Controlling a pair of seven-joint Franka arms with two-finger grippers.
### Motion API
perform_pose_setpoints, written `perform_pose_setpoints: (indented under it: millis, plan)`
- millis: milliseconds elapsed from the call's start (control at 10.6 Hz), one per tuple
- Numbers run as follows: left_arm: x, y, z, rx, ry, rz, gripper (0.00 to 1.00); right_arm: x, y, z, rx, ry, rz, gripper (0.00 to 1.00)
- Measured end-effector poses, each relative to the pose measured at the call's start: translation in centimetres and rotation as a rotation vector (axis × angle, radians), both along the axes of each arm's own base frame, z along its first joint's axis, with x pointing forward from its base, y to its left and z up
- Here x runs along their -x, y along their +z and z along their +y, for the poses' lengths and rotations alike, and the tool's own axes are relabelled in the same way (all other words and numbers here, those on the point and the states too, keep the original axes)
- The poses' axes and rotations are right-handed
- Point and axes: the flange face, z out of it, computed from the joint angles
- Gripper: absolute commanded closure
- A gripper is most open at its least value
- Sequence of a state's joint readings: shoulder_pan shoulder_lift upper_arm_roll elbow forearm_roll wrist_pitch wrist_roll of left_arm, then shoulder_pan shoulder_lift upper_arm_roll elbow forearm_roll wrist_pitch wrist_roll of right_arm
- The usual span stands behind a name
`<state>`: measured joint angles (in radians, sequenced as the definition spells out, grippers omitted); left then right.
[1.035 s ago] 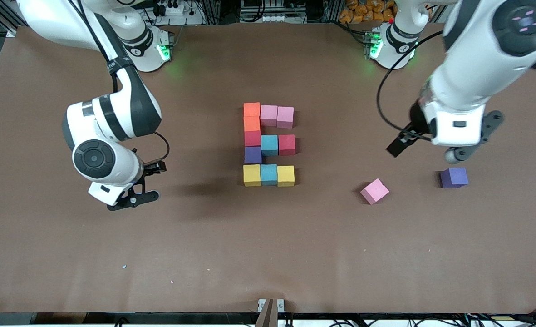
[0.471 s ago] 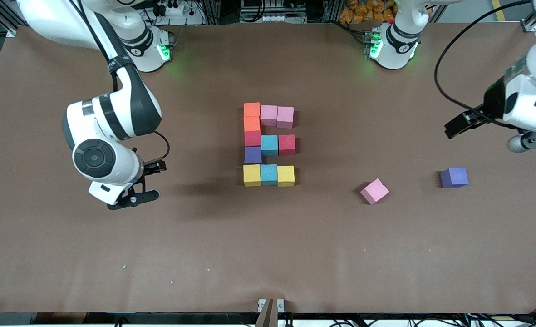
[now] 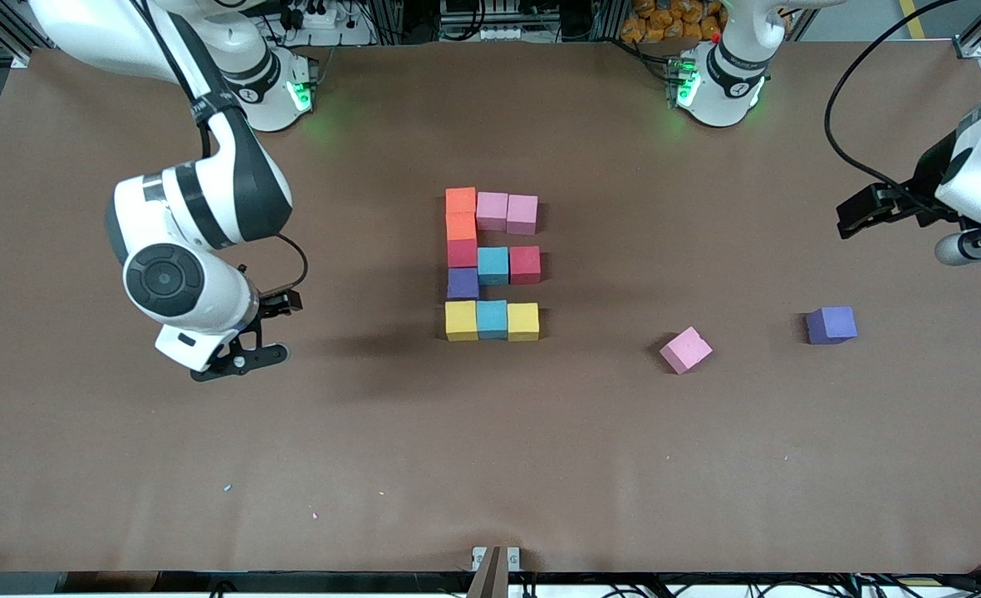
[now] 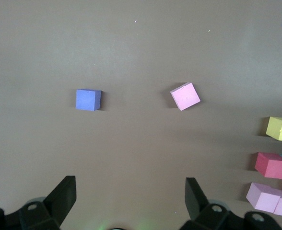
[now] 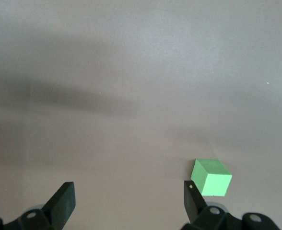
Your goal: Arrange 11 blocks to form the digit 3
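Spares lie nearest: a pink block (image 3: 686, 349) and a purple block (image 3: 831, 325), toward the left arm's end. Farther off, at the centre, our digit 3 (image 3: 492, 264) stands complete. We see the left gripper (image 4: 131, 191), wide and empty, has swung clear of the spares. The right gripper (image 5: 129, 194) waits wide, and only its wrist view shows a green cube (image 5: 211, 177).

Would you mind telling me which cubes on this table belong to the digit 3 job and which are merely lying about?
Part of the job:
- digit 3, eleven touching cubes: orange, pink, red, light blue, purple, yellow

Lying about:
- loose pink cube
- loose purple cube
- green cube
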<state>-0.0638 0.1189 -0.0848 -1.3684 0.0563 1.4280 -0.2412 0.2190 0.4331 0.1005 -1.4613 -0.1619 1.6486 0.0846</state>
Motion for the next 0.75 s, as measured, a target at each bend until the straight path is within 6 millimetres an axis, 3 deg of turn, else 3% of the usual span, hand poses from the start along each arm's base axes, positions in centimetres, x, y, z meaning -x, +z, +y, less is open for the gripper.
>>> perform_pose_setpoints:
  millis: [282, 753]
  plan:
    - [1.4, 0.3, -0.3, 0.002, -0.079, 0.009, 0.0, 0.7, 5.8, -2.3, -0.002, -0.038, -0.062, 0.0]
    - [2.7, -0.7, -2.2, 0.014, -0.126, -0.015, 0.0, 1.1, 12.6, -11.1, -0.038, -0.091, -0.146, 0.0]
